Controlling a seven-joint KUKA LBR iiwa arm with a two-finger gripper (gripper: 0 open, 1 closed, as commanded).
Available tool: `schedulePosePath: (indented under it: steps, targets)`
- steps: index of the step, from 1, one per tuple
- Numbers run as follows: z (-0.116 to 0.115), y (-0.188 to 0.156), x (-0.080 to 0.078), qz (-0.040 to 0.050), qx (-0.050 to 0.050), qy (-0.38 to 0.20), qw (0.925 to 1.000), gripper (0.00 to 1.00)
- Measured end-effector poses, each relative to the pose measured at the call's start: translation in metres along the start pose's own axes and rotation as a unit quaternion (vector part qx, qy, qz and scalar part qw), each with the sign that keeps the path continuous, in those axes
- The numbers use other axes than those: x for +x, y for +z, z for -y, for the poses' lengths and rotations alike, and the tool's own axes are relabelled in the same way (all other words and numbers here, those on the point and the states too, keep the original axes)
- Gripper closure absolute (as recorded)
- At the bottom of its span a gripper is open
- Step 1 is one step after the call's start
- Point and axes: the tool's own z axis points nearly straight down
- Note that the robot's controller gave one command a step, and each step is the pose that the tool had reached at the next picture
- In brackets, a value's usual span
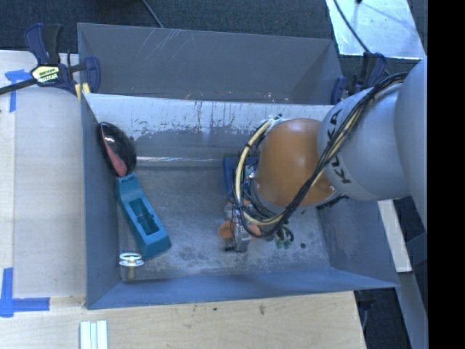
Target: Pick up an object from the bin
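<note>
Arm's in from the right w/ its orange cover (290, 162) low in the bin (218, 64), gripper (237, 240) down at the floor abt mid-bin. Small orange bit (227, 230) sits right beside the tip, touching or not idk. Can't tell if the claw's open or has hold of anything, cables hide it. Other stuff is well off to the left: blue block (142, 217) lying at a slant, dark spoon (116, 147) at its far end, silver cap (131, 260) at its near end.
</note>
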Motion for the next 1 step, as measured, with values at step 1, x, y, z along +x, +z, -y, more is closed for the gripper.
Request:
schedulePosePath:
  steps: [1]
  targets:
    - [-0.0018, -0.1429, 0.0047, 0.0000, 0.000, -0.013, 0.9999, 1.00]
